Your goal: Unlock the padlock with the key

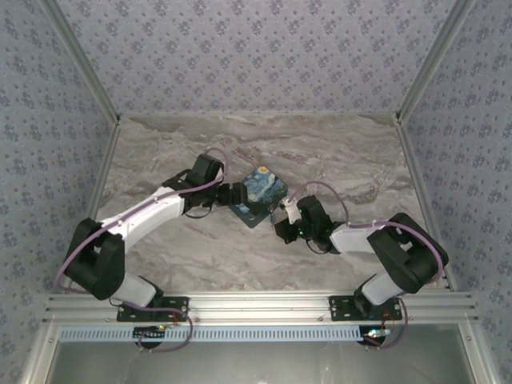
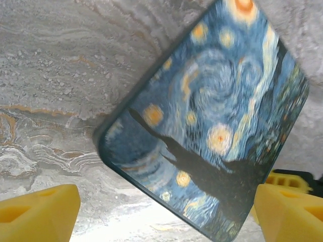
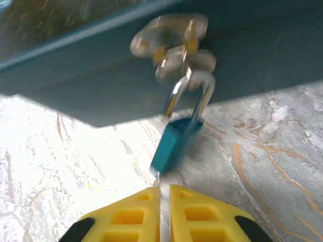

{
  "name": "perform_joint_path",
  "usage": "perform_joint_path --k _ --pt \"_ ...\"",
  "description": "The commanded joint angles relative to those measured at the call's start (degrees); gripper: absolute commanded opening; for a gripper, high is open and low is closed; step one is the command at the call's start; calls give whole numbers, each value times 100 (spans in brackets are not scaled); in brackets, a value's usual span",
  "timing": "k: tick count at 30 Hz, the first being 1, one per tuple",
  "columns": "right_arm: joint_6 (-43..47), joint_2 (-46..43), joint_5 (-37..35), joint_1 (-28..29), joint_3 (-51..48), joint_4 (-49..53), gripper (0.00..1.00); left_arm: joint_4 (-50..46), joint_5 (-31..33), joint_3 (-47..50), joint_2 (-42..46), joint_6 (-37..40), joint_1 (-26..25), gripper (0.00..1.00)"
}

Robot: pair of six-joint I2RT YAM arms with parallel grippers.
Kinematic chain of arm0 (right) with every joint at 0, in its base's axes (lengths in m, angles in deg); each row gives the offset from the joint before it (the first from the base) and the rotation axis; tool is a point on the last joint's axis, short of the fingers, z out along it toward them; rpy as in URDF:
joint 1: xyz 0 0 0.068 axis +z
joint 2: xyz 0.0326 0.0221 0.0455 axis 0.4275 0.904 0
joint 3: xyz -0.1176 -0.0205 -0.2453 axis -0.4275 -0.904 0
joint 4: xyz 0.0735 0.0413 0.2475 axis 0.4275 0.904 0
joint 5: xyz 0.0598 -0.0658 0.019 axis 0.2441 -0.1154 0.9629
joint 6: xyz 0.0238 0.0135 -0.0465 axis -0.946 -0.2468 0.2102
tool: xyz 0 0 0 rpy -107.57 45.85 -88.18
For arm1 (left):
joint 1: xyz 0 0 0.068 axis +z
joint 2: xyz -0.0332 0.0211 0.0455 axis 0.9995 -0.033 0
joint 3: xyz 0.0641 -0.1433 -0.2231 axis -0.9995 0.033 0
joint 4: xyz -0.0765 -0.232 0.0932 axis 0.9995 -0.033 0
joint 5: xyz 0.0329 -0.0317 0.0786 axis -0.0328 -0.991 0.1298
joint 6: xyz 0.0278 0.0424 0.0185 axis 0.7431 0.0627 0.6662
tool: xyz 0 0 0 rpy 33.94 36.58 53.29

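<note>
Pinching the key, the right claw sits just behind the padlock, which hangs off the painted box over the bench, long axis nearly in line with the key, while the spread left claw flanks that box.

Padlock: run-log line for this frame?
padlock: hanging from hasp on box | key: pinched in right gripper, tip at padlock's base | left gripper: open, straddling box
</note>
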Motion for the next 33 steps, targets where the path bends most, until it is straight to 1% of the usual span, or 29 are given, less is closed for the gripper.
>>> perform_joint_path --k 1,6,10,11,13,15,17,21,24,27,33 --pt "-79 114 690 -178 -80 -149 12 -230 270 -142 -352 164 -5 89" --pt "-188 363 929 -346 -96 -331 12 -247 461 -145 -636 204 -16 90" --pt "-206 334 723 -358 -115 -331 16 -256 578 -125 -658 218 -13 90" --pt "-200 292 675 -357 -137 -330 18 -254 586 -127 -655 224 -14 90" --pt "-212 180 585 -362 -144 -333 26 -273 601 -156 -685 244 -9 90" --pt "-277 163 690 -373 -98 -360 31 -274 601 -174 -710 247 -14 90" --pt "-413 200 826 -386 -21 -427 34 -264 600 -177 -716 243 -10 90" --pt "-901 413 1042 -420 27 -964 40 -244 582 -170 -718 223 -10 90" --pt "-1202 600 1092 -422 115 -1170 42 -245 583 -160 -699 219 -10 90" --pt "-1351 688 1069 -463 204 -1166 43 -243 583 -156 -699 228 -12 90" --pt "-1627 945 1194 -644 319 -1273 44 -230 575 -157 -691 219 -8 90"
